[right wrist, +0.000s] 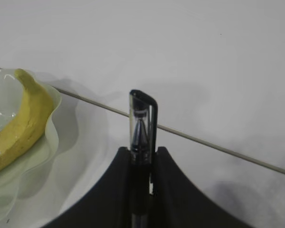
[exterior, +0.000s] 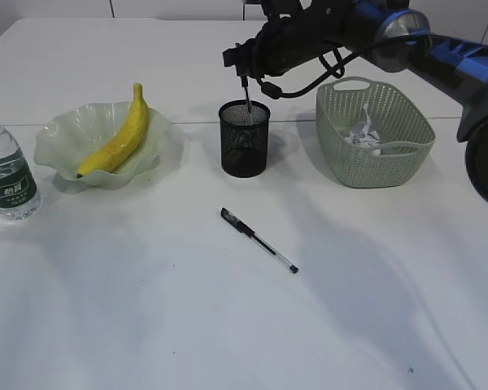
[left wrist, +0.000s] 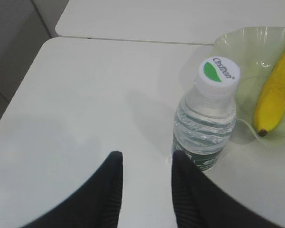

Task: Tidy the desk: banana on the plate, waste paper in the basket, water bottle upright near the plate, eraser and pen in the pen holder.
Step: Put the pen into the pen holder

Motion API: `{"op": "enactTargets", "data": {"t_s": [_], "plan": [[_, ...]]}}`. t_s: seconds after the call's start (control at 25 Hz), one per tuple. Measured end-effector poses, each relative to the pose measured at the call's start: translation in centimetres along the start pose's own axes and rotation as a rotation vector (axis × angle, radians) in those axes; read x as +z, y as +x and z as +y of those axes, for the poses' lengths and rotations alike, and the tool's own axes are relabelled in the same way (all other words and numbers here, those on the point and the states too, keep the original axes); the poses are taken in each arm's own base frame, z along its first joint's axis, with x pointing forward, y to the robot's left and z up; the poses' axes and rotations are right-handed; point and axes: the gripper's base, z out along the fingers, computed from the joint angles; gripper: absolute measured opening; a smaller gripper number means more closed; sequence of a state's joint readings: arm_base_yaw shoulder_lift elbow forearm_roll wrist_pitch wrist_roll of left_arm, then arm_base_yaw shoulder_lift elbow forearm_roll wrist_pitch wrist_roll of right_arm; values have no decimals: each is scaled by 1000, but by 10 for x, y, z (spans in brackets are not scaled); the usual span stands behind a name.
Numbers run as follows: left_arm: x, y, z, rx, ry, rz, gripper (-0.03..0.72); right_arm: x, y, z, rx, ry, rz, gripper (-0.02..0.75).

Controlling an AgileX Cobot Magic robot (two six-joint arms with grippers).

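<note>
Right gripper (right wrist: pixel 141 159): closed on a clear-barrelled pen with a black cap (right wrist: pixel 142 128). The two black fingers pinch the barrel from both sides, so the pen stands upright and can go down lengthwise.
Held pen, position: directly above the black wire-mesh pen holder (exterior: pixel 245 138). In the exterior view the pen's lower end meets the holder's rim; whether it is already inside cannot be told.
Right arm: reaches across from the right of the pen holder, gripper slanted but the pen upright, which suits a vertical drop into the narrow cup.
Left gripper (left wrist: pixel 143 164): partly open and empty. It is well away from the clear plastic water bottle with the white-and-green cap (left wrist: pixel 206 118), not touching it.
Water bottle: upright, well to the left of the pen holder, just beside the pale green wavy-edged glass plate (exterior: pixel 57 146).
Yellow banana (exterior: pixel 118 138): lies in the plate, left of the pen holder.
Second black pen (exterior: pixel 259 240): lies flat on the white table (exterior: pixel 146 309), in front of the pen holder.
Crumpled white waste paper (exterior: pixel 364 134): inside the grey-green perforated plastic basket (exterior: pixel 407 154), right of the pen holder.
Eraser: cannot be identified in any view.
Judgement: the pen insertion is the step in hand; the second pen appears to remain.
</note>
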State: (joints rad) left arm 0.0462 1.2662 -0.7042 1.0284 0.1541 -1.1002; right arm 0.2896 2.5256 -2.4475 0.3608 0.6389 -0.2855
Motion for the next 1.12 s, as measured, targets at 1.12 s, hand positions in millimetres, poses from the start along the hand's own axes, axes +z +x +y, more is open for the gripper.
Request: {"op": "enactTargets", "data": {"t_s": [1.12], "plan": [[0,0,0,13,-1,-2,236,0,4,1,-2,-12,44,120]]}}
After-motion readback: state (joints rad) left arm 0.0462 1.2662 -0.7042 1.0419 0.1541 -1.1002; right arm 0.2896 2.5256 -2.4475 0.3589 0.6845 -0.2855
